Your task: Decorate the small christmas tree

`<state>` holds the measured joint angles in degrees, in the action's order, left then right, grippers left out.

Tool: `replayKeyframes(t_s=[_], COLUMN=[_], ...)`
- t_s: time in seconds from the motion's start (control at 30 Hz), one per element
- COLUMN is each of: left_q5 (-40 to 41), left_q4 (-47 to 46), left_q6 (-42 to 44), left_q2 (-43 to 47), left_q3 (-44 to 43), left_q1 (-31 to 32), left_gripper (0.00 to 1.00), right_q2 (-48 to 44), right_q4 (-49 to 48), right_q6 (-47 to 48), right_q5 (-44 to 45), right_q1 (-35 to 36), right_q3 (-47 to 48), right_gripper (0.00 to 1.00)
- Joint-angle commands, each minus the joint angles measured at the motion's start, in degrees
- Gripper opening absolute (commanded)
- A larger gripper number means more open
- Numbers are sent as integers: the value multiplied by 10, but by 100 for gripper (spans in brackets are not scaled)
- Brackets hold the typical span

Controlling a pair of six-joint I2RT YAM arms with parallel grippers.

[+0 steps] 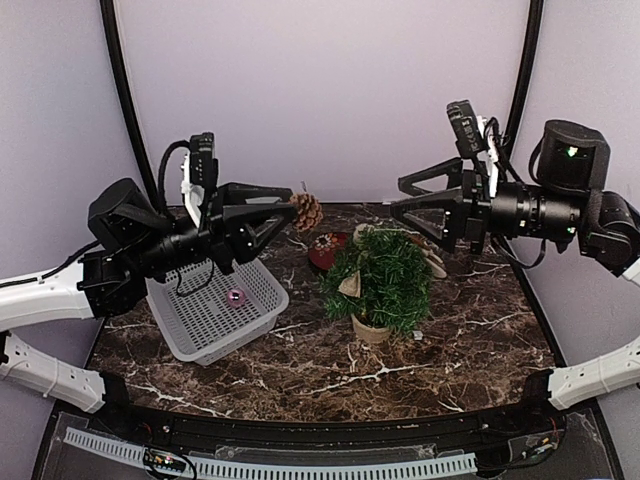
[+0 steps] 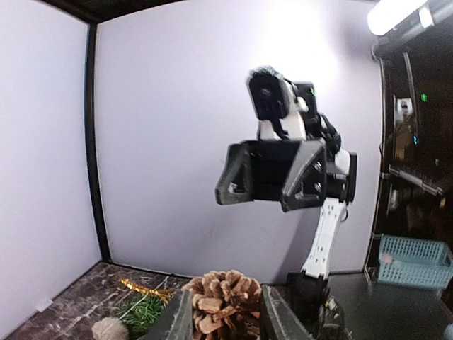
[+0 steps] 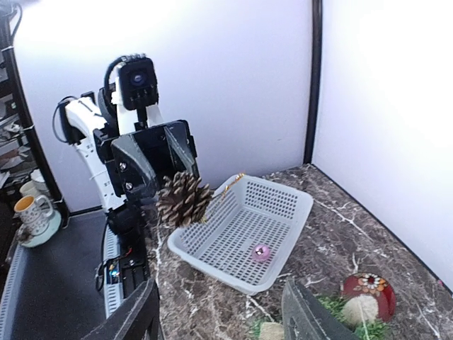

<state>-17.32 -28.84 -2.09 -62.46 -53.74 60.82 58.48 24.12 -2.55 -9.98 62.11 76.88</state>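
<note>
Top view, tree: your tree (image 1: 380,272) stands upright in its pot (image 1: 370,329) mid-table, right of the basket (image 1: 245,333). Pale ornaments (image 1: 350,285) hang on it, and a red plate (image 1: 326,250) sits just behind.
Top view, left gripper: your left gripper (image 1: 292,207) pinches the cone (image 1: 307,213) in the air, up and left of the tree.
Top view, right gripper: your right gripper (image 1: 398,197) hangs spread above the tree's top.
Left wrist: the cone (image 2: 223,301) sits clamped between the fingers (image 2: 177,322); tree tips (image 2: 141,309) show lower left.
Right wrist: your fingers (image 3: 134,319) stand wide apart with nothing between them. A pink ball (image 3: 262,253) lies in the basket (image 3: 212,268).
Progress: partly done, by my reading. The cone is not yet on the tree and the ball waits.
</note>
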Motion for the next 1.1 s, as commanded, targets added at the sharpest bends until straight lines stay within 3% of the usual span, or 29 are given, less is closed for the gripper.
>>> replayKeyframes(t_s=[0.0, 0.1, 0.27, 0.4, 0.63, 0.83, 1.07], left_q5=[-57, -99, -201, -209, -186, -167, -139], left_q4=[-224, -348, -549, -665, -637, -684, -711], left_q6=[-349, -508, -665, -751, -728, -739, -699], left_q2=[-17, -57, -134, -196, -188, -195, -198], left_q3=[41, 64, 54, 42, 49, 57, 57], left_q1=[-67, -100, -111, -111, -111, -110, -94], left_gripper=[35, 34, 33, 31, 30, 30, 30], right_q2=[-2, 0, -3, -9, 8, 21, 41], right_q4=[-63, -78, -132, -183, -236, -278, -505], right_q6=[28, 61, 111, 165, 246, 271, 214], right_q5=[87, 104, 104, 116, 207, 230, 213], right_q1=[-1, -1, 4, 23, 79, 114, 122], right_q3=[-33, -49, -78, -100, -114, -132, -213], right_gripper=[57, 53, 49, 45, 37, 33, 29])
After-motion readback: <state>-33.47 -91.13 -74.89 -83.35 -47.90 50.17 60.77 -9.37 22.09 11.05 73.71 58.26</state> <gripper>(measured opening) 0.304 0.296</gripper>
